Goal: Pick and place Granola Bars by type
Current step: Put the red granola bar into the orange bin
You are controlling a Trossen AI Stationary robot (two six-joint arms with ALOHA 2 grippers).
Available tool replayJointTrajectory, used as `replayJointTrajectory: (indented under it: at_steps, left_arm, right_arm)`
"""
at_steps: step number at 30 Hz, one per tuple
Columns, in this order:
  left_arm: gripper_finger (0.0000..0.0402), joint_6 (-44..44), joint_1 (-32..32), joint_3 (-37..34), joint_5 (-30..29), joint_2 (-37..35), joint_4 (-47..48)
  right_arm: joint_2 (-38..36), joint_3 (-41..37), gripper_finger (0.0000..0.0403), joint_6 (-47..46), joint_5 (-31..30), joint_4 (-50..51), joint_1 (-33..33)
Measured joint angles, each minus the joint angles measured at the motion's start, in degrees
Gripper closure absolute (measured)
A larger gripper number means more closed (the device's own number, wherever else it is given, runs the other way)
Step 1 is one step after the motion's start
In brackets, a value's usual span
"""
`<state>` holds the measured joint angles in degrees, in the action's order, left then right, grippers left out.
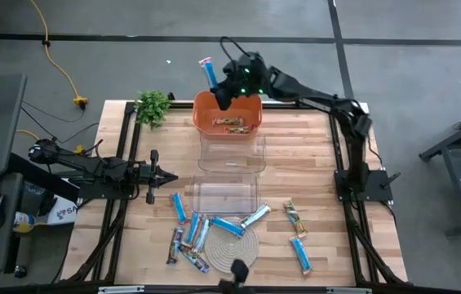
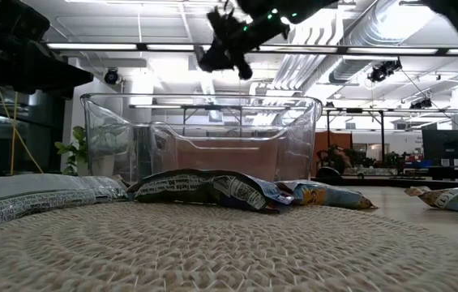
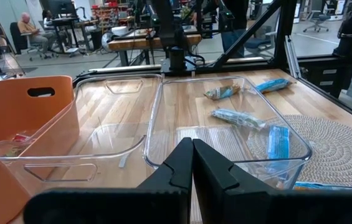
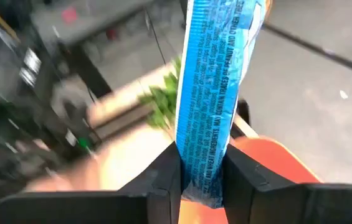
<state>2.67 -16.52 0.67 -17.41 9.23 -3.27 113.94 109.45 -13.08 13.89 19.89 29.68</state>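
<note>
While the left gripper (image 1: 167,178) waits with fingers together at the table's left edge, the right gripper (image 1: 220,91) hangs clamped on a light blue granola bar (image 4: 216,87) above the orange bin's (image 1: 201,114) far-left rim. The bar's long axis runs straight out from the fingers, its free end past the rim rather than over the bin. Brownish bars (image 1: 232,125) already lie in that bin; two clear tubs (image 1: 230,167) sit nearer, apparently empty. Judgement: the next move must decide this blue bar's container. Remaining bars (image 1: 214,229) lie by the woven coaster (image 1: 242,249).

Dark jointed arms (image 1: 312,94), seemingly green lights at one wrist.
</note>
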Motion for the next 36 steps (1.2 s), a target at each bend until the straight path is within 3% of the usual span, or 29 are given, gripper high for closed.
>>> replayJointTrajectory:
  at_steps: [7, 19, 29, 36]
  left_arm:
    - [0.0394, 0.0, 0.0, 0.0, 0.0, 0.0, 0.0]
    - [0.0394, 0.0, 0.0, 0.0, 0.0, 0.0, 0.0]
    - [0.0394, 0.0, 0.0, 0.0, 0.0, 0.0, 0.0]
    - [0.0394, 0.0, 0.0, 0.0, 0.0, 0.0, 0.0]
  right_arm:
    - [8.8, 11.3, 0.033, 12.4, 1.3, 16.4, 3.3]
    - [11.7, 11.6, 0.033, 27.3, -5.2, 33.8, 6.8]
    - [11.7, 11.6, 0.033, 42.4, -8.1, 41.5, 6.1]
    - [11.9, 11.6, 0.033, 53.8, -14.6, 45.7, 3.7]
